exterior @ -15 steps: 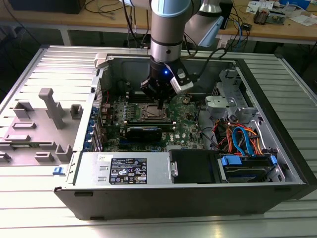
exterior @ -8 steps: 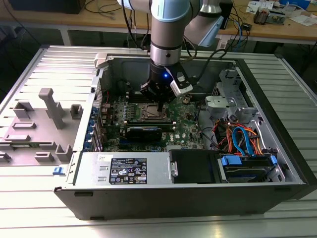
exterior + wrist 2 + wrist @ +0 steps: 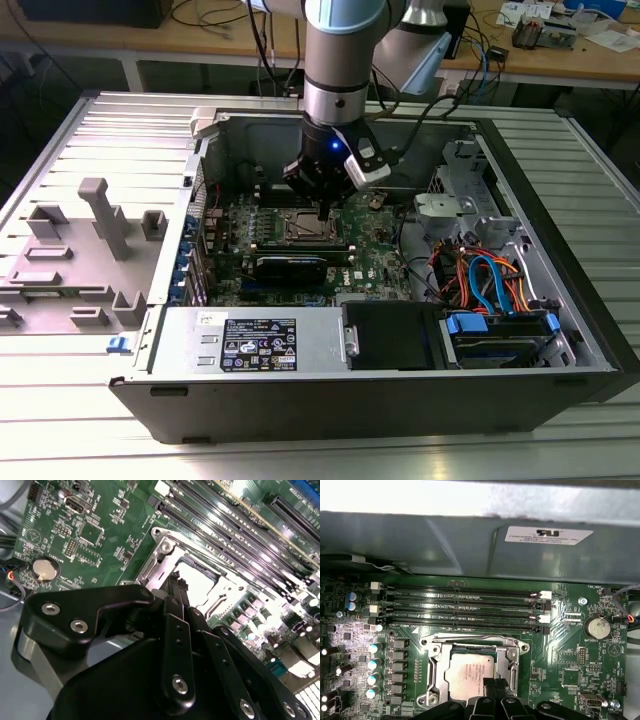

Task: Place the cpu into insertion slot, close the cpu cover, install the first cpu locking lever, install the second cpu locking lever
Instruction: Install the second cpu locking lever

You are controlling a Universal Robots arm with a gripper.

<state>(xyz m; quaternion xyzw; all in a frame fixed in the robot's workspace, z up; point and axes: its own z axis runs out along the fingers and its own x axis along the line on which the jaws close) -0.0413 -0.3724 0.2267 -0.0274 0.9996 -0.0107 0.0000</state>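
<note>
The cpu (image 3: 467,672), a dull silver square, lies flat in the insertion slot (image 3: 292,238) of the green motherboard. The cpu cover (image 3: 513,656), a grey metal frame, lies down around the chip with the chip showing through its window. In the second wrist view the cover (image 3: 161,549) gleams beyond the fingers. My gripper (image 3: 495,686) hangs straight over the socket, its black fingertips (image 3: 173,587) pressed together at the chip's edge, with nothing between them. In the exterior view the gripper (image 3: 322,212) points down into the open computer case.
Long black memory slots (image 3: 460,610) run beside the socket, and a coin battery (image 3: 596,626) sits further off. A black card (image 3: 290,266), a power supply (image 3: 255,345) and a bundle of coloured cables (image 3: 480,280) crowd the case. A grey fixture (image 3: 100,215) stands on the table.
</note>
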